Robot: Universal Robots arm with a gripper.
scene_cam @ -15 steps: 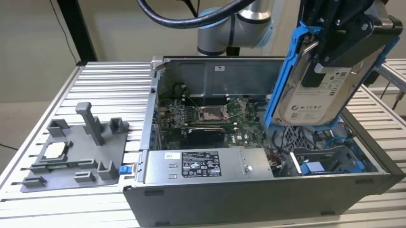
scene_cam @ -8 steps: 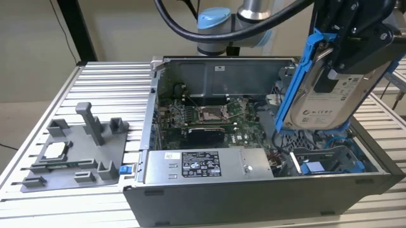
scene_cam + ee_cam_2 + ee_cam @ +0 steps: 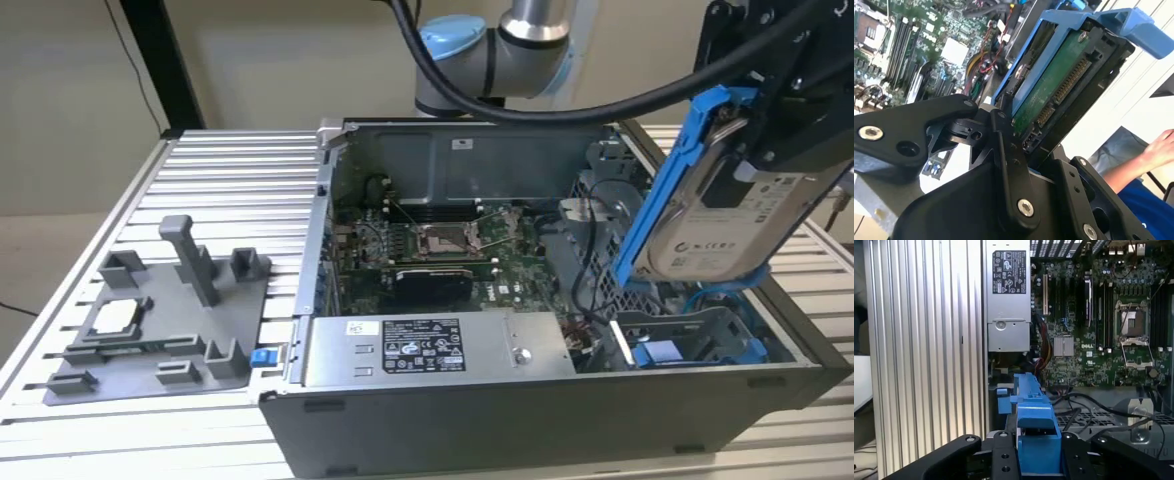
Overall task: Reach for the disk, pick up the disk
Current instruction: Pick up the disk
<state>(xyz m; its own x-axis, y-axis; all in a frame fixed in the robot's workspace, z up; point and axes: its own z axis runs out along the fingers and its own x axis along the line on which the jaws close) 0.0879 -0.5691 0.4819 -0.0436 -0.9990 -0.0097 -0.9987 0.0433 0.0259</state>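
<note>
**Disk held aloft over the open computer case**

The gripper (image 3: 781, 120) is clamped on the disk (image 3: 721, 215), which hangs clear above the open computer case (image 3: 534, 400), toward 3 o'clock in the exterior view. The disk stands nearly on edge, tilted, its silver-grey face with a white printed label turned toward the camera, and a bright blue frame running up its long side to a handle at the top. Below it, inside the case, sits a blue drive bay (image 3: 694, 345), apart from the disk.

In the second wrist view the disk (image 3: 1054, 85) shows its green circuit board and connector strip, wrapped by the blue frame, with black fingers (image 3: 1011, 155) pressed against it. A person's hand (image 3: 1159, 147) shows at 4 o'clock there.

In the first wrist view the motherboard (image 3: 1104, 315) and power supply (image 3: 1009, 295) lie beneath. A grey fixture tray (image 3: 160, 330) sits on the slatted table (image 3: 227, 180) at 9 o'clock in the exterior view.
</note>
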